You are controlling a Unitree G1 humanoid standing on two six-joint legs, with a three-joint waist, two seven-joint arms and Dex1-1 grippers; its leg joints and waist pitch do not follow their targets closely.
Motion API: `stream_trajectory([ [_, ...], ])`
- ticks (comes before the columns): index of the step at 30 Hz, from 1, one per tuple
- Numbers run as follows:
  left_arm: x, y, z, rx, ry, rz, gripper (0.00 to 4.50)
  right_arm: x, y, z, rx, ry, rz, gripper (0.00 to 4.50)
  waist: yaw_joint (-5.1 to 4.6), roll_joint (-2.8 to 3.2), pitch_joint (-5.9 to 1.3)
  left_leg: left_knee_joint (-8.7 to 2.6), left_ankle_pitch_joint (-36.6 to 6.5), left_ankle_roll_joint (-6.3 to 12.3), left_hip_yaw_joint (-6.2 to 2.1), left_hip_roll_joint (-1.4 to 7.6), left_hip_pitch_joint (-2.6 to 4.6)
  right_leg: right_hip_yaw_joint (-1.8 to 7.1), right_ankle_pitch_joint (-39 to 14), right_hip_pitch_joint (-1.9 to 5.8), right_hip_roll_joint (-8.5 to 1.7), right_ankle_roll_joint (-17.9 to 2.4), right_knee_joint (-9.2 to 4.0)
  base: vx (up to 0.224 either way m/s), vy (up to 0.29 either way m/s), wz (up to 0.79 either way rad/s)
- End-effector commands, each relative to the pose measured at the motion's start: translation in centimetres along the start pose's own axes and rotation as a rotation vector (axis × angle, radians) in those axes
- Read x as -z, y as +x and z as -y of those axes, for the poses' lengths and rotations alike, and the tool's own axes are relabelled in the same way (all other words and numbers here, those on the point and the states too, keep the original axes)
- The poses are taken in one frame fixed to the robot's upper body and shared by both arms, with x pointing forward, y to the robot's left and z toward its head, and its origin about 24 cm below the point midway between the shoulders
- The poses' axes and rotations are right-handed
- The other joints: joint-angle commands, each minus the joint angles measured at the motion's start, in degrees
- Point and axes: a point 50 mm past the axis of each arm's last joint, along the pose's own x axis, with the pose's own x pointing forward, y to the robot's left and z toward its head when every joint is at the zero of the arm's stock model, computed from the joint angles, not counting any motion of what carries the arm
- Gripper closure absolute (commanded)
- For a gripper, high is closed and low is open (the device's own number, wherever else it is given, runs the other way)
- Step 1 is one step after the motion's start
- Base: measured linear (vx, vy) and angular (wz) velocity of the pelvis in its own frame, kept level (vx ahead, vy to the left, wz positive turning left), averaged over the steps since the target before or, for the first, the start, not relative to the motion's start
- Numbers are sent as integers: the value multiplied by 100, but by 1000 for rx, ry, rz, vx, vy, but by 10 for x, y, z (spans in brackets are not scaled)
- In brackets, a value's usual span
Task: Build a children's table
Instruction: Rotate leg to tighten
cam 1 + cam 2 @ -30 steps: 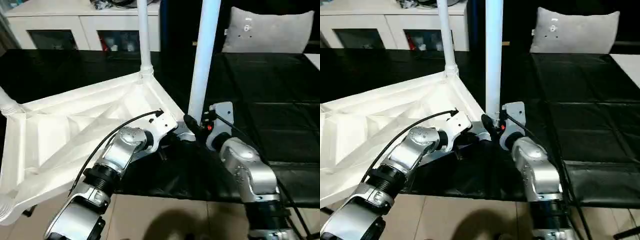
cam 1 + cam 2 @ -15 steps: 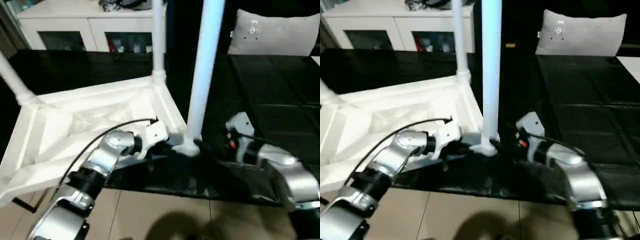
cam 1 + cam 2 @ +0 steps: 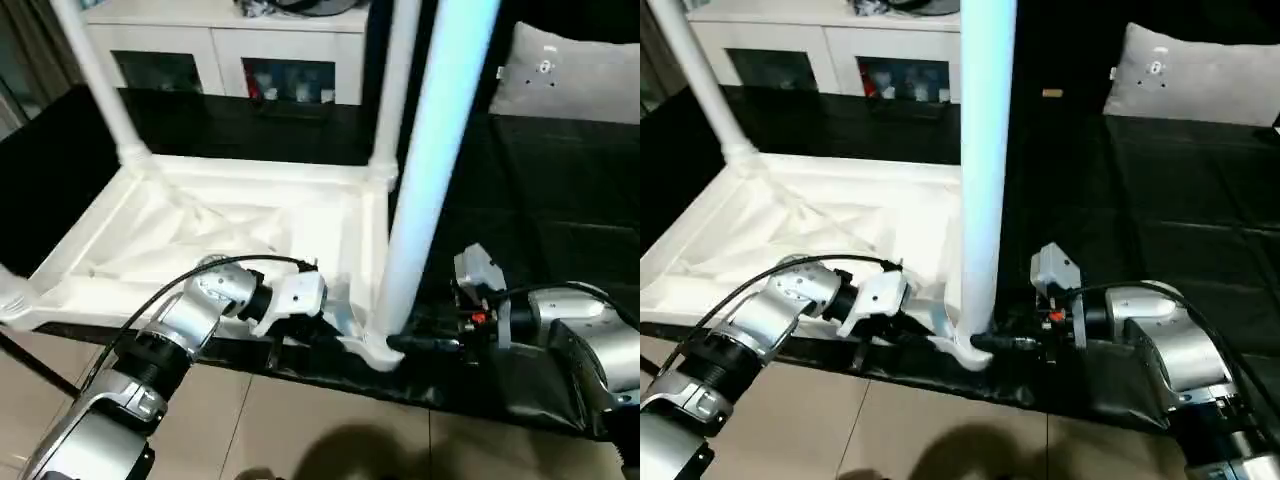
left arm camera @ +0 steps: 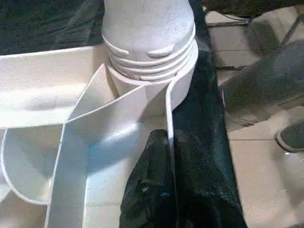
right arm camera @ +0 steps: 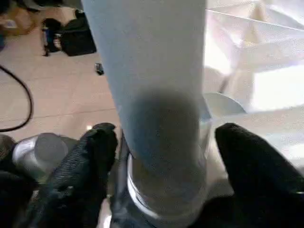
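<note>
Standing in the near corner socket, a leg (image 3: pixel 985 150) rises between the right gripper (image 5: pixel 164 156), whose fingers (image 5: pixel 90 161) are spread either side of its base, seemingly short of contact. The left gripper (image 4: pixel 166 190) pinches the thin rim of the children's table (image 3: pixel 200 220), upside down on the black surface (image 3: pixel 1120 200). Hollow plastic: probably light, stiff, slippery; hold legs low. Beyond, two more legs (image 3: pixel 95 75), then a white cabinet (image 3: pixel 230 50).
</note>
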Motion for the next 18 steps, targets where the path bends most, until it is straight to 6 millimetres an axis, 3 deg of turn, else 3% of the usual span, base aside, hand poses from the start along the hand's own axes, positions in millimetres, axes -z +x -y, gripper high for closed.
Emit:
stream_trajectory([
  [1, -16, 3, -1, 55, 89, 26, 450, -5, 1, 1, -43, 2, 5, 126, -11, -153, -397, -405, -265, 660, -72, 350, -29, 391, -2025, 381, -454, -608, -368, 0, 0, 0],
  [8, -16, 2, -2, 61, 93, 24, 450, -3, 5, 0, -98, 30, -2, 188, -9, -160, -384, -416, -440, 532, -70, 332, -22, 390, -2335, 374, -437, -444, -414, 0, 0, 0],
  [13, -14, 0, -2, 58, 76, 24, 450, -2, 7, -3, -115, 47, 1, 237, -5, -166, -401, -404, -301, 571, -72, 335, -40, 399, -2113, 378, -438, -489, -380, 0, 0, 0],
  [18, -12, 2, -2, 25, 28, 51, 450, -2, 11, -9, -108, 90, 41, 248, 8, -172, -395, -410, -279, 574, -70, 343, -29, 400, -2143, 374, -438, -501, -377, 0, 0, 0],
])
